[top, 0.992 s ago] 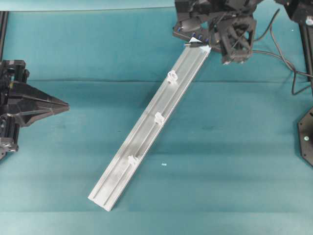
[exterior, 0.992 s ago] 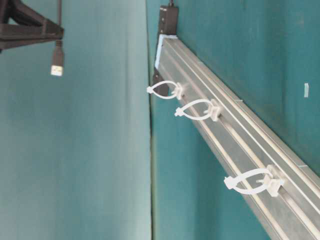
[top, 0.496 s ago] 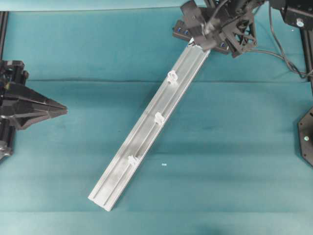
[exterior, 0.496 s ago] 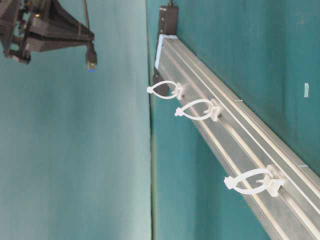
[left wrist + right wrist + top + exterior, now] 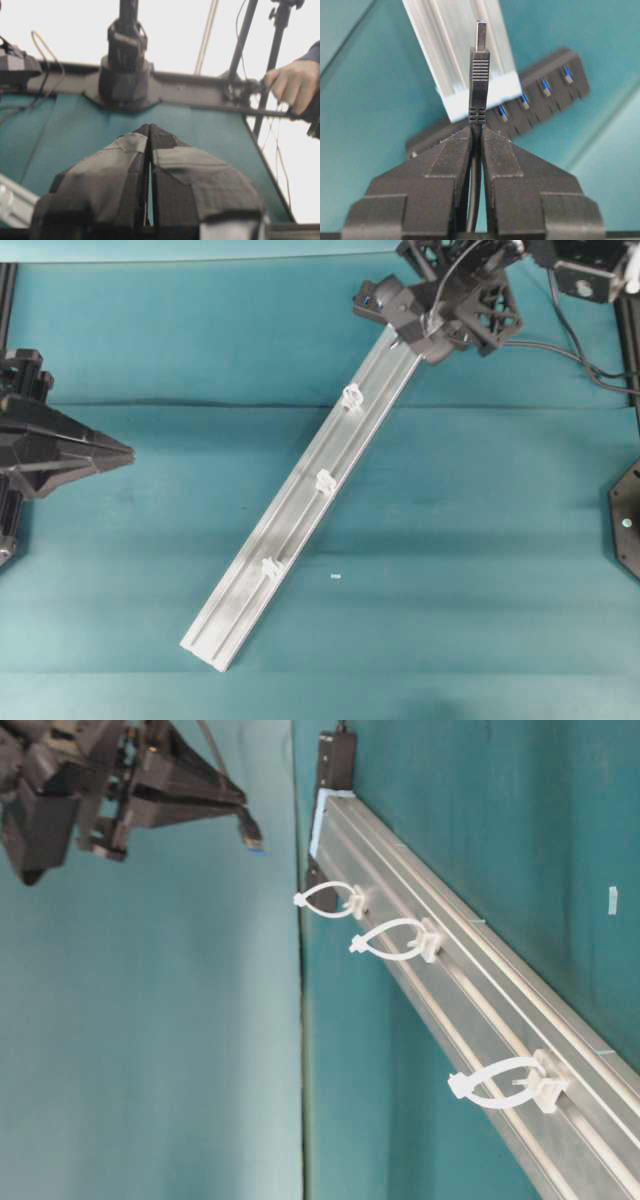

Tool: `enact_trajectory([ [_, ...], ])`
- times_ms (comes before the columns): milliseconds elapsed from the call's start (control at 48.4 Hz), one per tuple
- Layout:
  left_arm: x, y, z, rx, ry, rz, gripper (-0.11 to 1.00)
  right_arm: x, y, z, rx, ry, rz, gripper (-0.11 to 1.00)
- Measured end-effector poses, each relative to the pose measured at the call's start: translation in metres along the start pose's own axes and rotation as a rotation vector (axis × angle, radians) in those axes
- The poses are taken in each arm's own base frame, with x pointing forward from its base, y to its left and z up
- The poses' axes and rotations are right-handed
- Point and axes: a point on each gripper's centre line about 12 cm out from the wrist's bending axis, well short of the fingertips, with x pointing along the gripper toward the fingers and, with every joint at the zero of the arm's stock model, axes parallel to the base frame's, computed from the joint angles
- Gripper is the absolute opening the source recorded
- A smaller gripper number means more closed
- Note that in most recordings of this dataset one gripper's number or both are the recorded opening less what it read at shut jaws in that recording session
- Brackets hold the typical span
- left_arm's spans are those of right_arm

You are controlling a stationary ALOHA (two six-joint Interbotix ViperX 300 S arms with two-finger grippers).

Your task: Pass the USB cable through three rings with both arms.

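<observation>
The silver rail point(image 5: 238, 602) lies diagonally on the teal table with three white rings point(image 5: 351, 396) point(image 5: 325, 480) point(image 5: 270, 566) along it. My right gripper point(image 5: 408, 332) hovers over the rail's far end, shut on the USB cable point(image 5: 475, 190) just behind its plug point(image 5: 479, 75). The plug sticks out past the fingertips and points along the rail. In the table-level view the plug point(image 5: 252, 835) hangs up and left of the nearest ring point(image 5: 330, 900). The black hub point(image 5: 375, 298) lies at the rail's far end. My left gripper point(image 5: 128, 452) is shut and empty at the left edge.
The USB cable's tail and the hub's cable trail at the upper right, above a black base point(image 5: 628, 520). A small white speck point(image 5: 335, 577) lies right of the rail. A person's hand point(image 5: 295, 85) grips a stand behind the table.
The right gripper has turned and carried the plug over the rail's far end, nearer the first ring. The left gripper has drifted slightly left.
</observation>
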Motion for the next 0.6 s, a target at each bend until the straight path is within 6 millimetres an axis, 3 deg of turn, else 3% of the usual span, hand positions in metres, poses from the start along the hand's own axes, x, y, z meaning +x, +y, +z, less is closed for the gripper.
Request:
enact_trajectory([
  [599,0.005,0.001,-0.006,-0.002,0.047,0.006,-0.02,0.037,0.004,0.032,-0.061,-0.036,0.003,0.08],
])
